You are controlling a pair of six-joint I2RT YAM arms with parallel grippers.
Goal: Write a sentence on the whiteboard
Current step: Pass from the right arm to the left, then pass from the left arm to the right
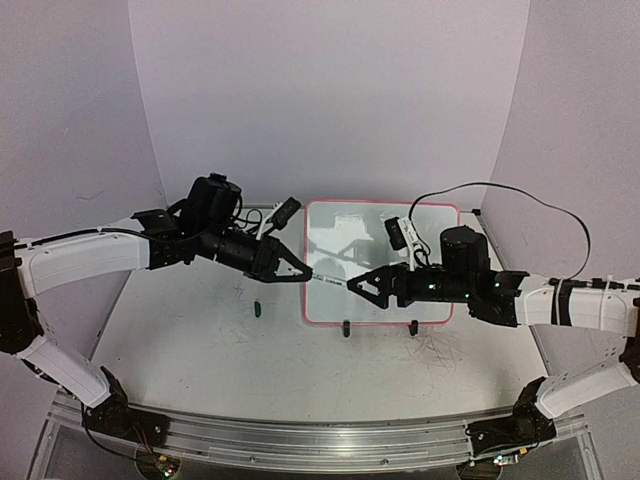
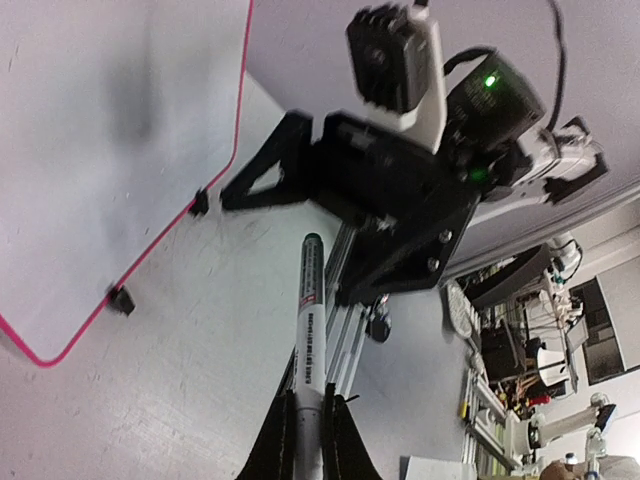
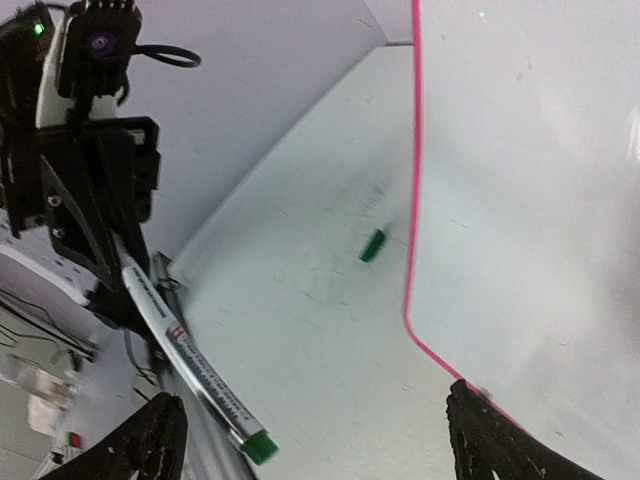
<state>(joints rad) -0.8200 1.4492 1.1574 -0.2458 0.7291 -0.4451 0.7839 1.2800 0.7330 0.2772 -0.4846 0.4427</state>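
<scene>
- While the left claw [image 1: 290, 272] pinches a white marker [image 1: 325, 280] by its barrel, the pen juts out to the right, held above the table [image 1: 200, 350] and aimed at the other arm.
- The right claw [image 1: 356, 286] faces it from the opposite side with its jaws spread wide. The right wrist view shows the marker's green end between the two open fingers [image 3: 150, 440], and neither is seen to touch it.
- The whiteboard [image 1: 335, 225], glossy white in a thin pink-red frame, sits at the middle back of the table, propped on two small black feet [image 1: 345, 327]. The two claws meet over its near-left part.
- A small green cap [image 1: 257, 308] lies loose on the table just left of the board's near-left corner, apart from both arms.
- Faint grey scribbles [image 1: 435, 350] mark the table in front of the board's right foot.
- A black cable [image 1: 500, 190] arcs above the right arm, whose housing shows small green lights.
</scene>
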